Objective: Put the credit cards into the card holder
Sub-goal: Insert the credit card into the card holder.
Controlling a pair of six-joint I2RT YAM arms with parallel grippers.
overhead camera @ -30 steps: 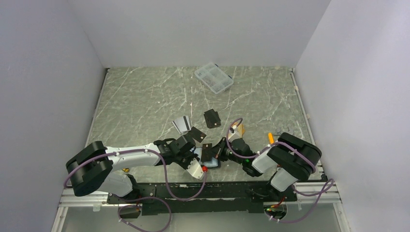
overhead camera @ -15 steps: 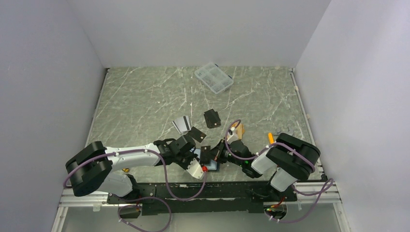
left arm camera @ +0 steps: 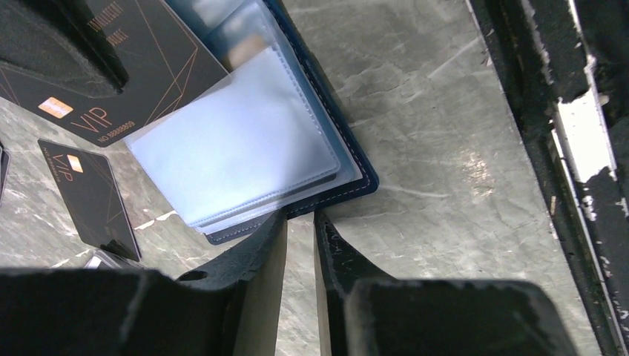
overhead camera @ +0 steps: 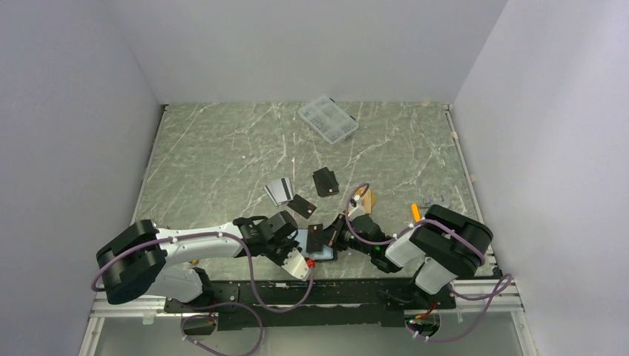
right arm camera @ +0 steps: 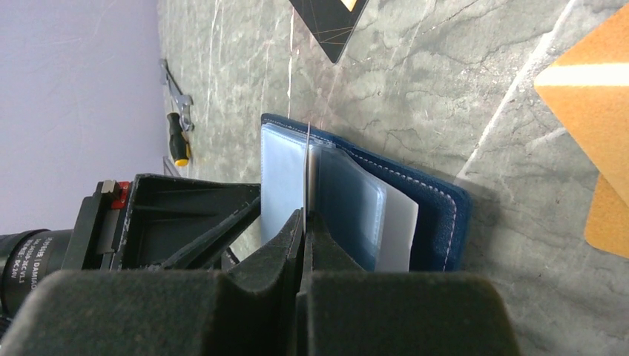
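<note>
Holder [left arm camera: 245,148] lies open on the desk [left arm camera: 445,185] near its front edge, between both pincers. Left pincer [left arm camera: 300,226]: jaws slightly apart, empty, tips just at the holder's navy rim. Right pincer [right arm camera: 304,216]: clamped on a black card [left arm camera: 148,81], held edge-on over the holder's clear sleeves.

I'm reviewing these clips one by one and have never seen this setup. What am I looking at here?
Two robot arms are bolted at a table's near edge. One picture looks down from above; the others come from a camera on each wrist. Between the arms lies an open blue card holder. The right arm's fingers are shut on a black card, its edge at the holder's sleeves. The left arm's fingers, slightly apart, sit at the holder's edge. Further back lie more cards and a clear box.
</note>
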